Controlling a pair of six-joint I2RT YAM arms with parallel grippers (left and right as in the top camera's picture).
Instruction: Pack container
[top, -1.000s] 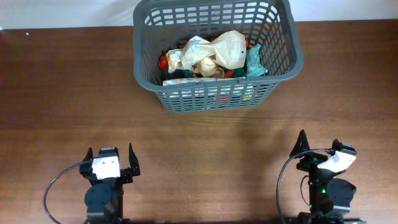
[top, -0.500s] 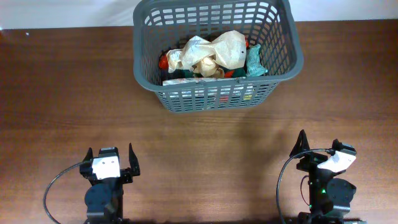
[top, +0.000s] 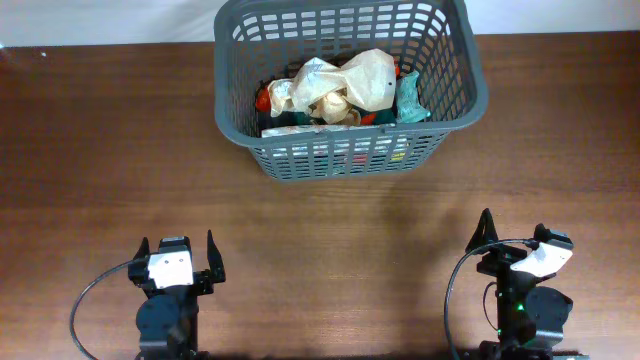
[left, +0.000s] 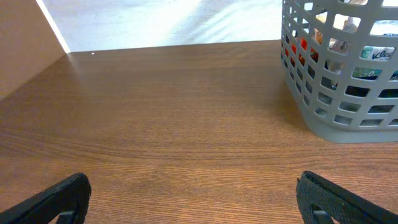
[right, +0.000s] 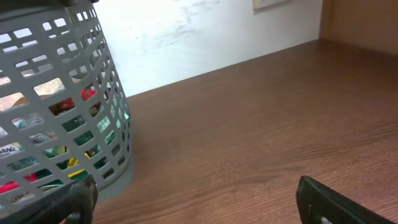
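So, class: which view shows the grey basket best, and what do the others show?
Overhead: the whole container, rim, walls and packets inside. The left wrist view catches only a lattice corner at its right edge; the right wrist only a wall at its left.

The dark grey lattice container (top: 455, 75) stands upright at the table's far edge, full of packets.

Print shows on packets (left: 379, 55) behind the container (left: 323, 127) wall's slots, but none is legible.
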